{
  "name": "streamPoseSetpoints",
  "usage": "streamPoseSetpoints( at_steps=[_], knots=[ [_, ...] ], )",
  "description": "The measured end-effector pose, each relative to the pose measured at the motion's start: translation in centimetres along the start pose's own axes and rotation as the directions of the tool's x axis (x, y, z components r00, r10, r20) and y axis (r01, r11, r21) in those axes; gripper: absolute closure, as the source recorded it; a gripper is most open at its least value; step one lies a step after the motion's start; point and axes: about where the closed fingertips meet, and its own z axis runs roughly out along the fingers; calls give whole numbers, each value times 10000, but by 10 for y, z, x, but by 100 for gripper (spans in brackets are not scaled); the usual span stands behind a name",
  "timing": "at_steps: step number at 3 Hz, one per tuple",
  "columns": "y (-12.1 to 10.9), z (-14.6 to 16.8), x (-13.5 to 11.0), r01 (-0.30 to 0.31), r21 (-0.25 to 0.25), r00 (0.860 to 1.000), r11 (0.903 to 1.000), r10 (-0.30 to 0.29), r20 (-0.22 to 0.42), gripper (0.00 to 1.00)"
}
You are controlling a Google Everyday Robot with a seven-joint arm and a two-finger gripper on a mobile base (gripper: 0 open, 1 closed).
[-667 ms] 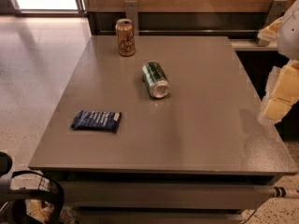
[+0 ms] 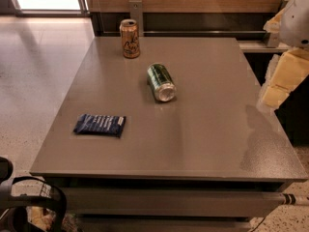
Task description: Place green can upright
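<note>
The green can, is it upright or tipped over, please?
Tipped: the green can lies sideways on the table, silver end showing. The hand is beside the table's right edge.

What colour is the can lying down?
Green can: dark green, pale markings, silver end; camera view. Gripper hangs by the table's right edge.

Your gripper [image 2: 281, 83] hangs at the right border, just beyond the table's [image 2: 207, 139] right side. The view's edge cuts off its outer part and the arm [image 2: 295, 18] above it. Well to its left, the green can [image 2: 161, 82] turns its far end away from you, and its pale markings cannot be read. Farther left and back, the orange-brown can's [image 2: 129, 38] dark print is unreadable too. Left and nearer, the blue packet's [image 2: 100, 124] lettering is too small to make out.
</note>
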Motion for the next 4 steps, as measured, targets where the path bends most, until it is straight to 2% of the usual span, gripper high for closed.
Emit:
streamPoseSetpoints(
  at_steps=[1,2,3,4],
  knots=[
    [-33,17,-19,-889,-224,9959,9958,885,-191,0],
    [-58,38,-53,-2140,-296,9762,9764,2127,-420,0],
    [-76,79,-105,-3727,-542,9277,9264,3705,-452,0],
    [-84,111,-138,-5152,-687,8570,8543,5135,-418,0]
  ],
)
